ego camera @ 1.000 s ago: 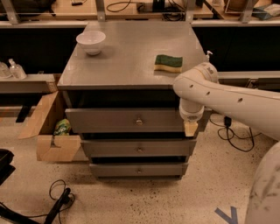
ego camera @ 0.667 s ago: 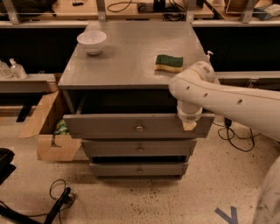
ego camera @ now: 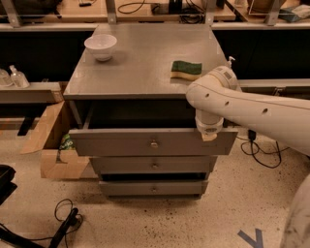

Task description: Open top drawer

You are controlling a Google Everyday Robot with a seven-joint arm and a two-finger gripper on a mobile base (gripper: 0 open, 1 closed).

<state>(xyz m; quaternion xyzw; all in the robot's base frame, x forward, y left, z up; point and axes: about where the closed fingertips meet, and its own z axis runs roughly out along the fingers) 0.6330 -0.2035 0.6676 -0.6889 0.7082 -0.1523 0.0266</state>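
Grey top drawer (ego camera: 121, 141) stands partway out of the cabinet (ego camera: 140, 68), dark gap behind its front, round knob (ego camera: 154, 144) at centre. Gripper (ego camera: 209, 136) sits at the front's upper edge, right of the knob; whether it grips cannot be told. On the cabinet top: white bowl (ego camera: 100, 46) back left, green-yellow sponge (ego camera: 186, 69) right.

Looks like a robotics lab or workshop: counters (ego camera: 58, 12) strewn with cables (ego camera: 138, 7) along the frame's top, speckled floor (ego camera: 252, 198) with cords (ego camera: 62, 215) lower left, cardboard box (ego camera: 48, 140) left, claw (ego camera: 209, 136) centre right at top drawer (ego camera: 116, 143).
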